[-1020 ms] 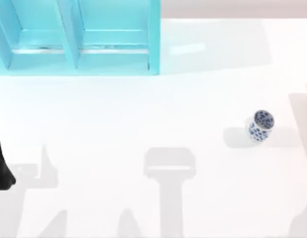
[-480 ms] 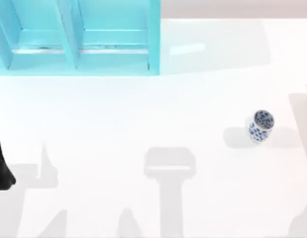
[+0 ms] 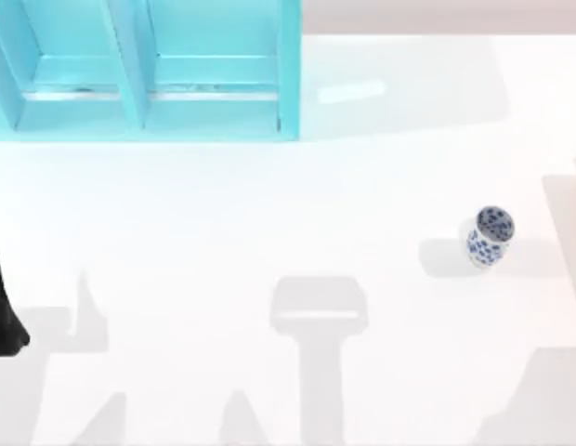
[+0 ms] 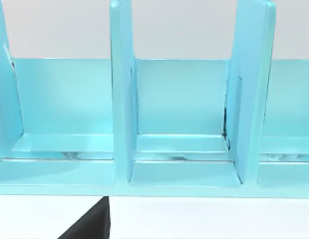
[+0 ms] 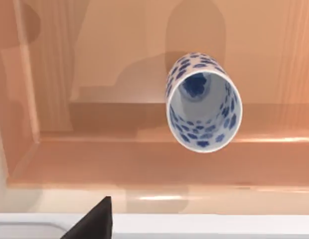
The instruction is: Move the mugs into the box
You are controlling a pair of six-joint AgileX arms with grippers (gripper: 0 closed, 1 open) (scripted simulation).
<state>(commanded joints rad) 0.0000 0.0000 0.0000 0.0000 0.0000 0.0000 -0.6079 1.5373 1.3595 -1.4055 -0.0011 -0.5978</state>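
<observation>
One mug (image 3: 490, 237), white with blue speckles, stands upright on the white table at the right, with no gripper near it. A second mug (image 5: 203, 102) shows in the right wrist view, standing free inside the tan box (image 5: 94, 164) with its mouth toward the camera. My right gripper (image 5: 92, 224) hangs above the box and apart from that mug, with one dark fingertip showing and nothing in its grasp. The left arm (image 3: 2, 316) is parked at the table's left edge, and its gripper (image 4: 92, 224) faces the cyan rack with nothing held.
A cyan rack (image 3: 204, 111) with upright dividers fills the back left of the table; its compartments (image 4: 184, 174) show in the left wrist view. Grey shadows of the arms lie across the front of the table.
The shadow at the table's front right has spread leftward. The mug on the table and the left arm have not moved.
</observation>
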